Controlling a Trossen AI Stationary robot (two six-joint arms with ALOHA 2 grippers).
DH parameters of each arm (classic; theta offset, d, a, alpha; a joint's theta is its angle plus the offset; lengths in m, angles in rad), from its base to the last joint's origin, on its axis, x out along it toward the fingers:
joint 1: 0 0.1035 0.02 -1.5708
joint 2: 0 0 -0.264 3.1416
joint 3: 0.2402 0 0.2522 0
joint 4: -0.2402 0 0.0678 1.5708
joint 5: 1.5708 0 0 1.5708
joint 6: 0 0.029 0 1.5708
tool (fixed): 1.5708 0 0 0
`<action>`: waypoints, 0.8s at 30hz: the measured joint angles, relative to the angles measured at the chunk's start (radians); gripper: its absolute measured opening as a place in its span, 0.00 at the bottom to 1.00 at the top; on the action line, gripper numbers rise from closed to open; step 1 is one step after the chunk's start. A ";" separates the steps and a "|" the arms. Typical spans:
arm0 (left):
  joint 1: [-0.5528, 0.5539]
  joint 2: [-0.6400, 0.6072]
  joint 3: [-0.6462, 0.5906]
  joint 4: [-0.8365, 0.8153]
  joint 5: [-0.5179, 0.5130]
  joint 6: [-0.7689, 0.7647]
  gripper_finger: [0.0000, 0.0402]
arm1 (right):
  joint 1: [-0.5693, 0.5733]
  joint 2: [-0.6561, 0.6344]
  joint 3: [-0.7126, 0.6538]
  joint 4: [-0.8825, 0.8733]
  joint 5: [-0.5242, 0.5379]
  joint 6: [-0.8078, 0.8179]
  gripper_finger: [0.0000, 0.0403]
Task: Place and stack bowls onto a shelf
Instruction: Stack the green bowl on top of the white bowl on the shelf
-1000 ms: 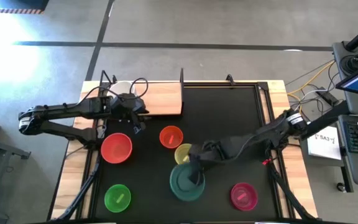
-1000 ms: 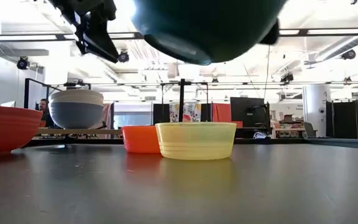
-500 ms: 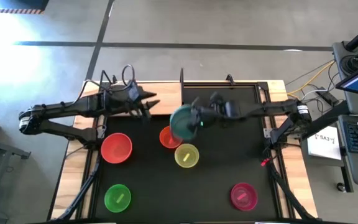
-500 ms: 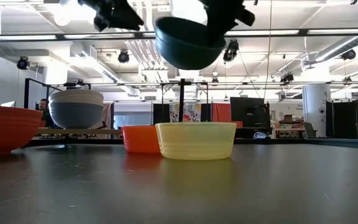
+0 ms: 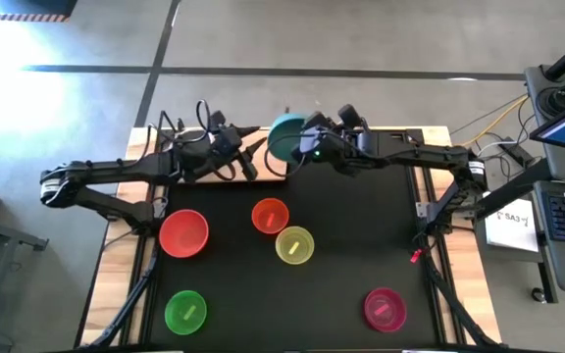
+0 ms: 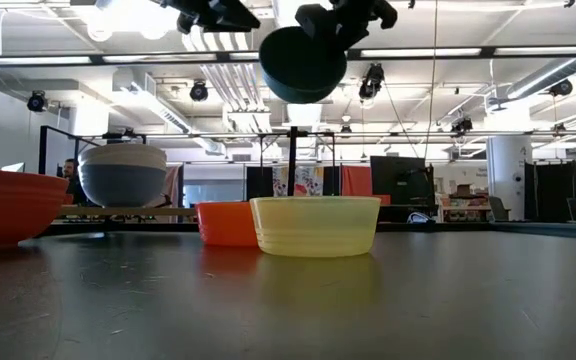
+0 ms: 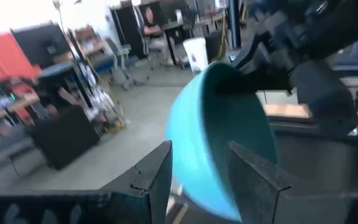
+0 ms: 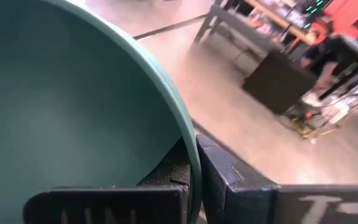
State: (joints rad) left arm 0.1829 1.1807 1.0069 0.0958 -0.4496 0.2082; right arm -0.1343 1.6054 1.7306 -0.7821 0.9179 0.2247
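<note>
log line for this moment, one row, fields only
right gripper: shut on teal bowl, held up at shelf end | left gripper: open beside it, empty | white bowl stacked in blue bowl on shelf

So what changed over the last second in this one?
The right gripper, shut on the teal bowl, carried it up off the mat's near side to the shelf's right end. The left gripper, jaws open, swung from beside the red bowl across the shelf toward the teal bowl. The red, orange, yellow, green and magenta bowls did not move.
</note>
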 joint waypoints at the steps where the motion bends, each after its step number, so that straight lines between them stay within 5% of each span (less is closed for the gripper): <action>1: -0.001 0.011 0.000 0.028 -0.015 0.020 0.33 | -0.004 0.000 0.000 0.013 0.010 -0.013 0.02; 6: 0.001 0.063 0.000 0.165 -0.142 0.142 0.33 | -0.009 0.000 0.000 0.091 0.034 -0.098 0.02; 24: 0.003 0.113 0.007 0.342 -0.193 0.261 0.33 | -0.030 0.001 0.000 0.249 0.172 -0.322 0.02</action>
State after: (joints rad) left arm 0.1864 1.2940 1.0141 0.4379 -0.6425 0.4693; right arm -0.1638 1.6062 1.7302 -0.5335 1.0903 -0.0977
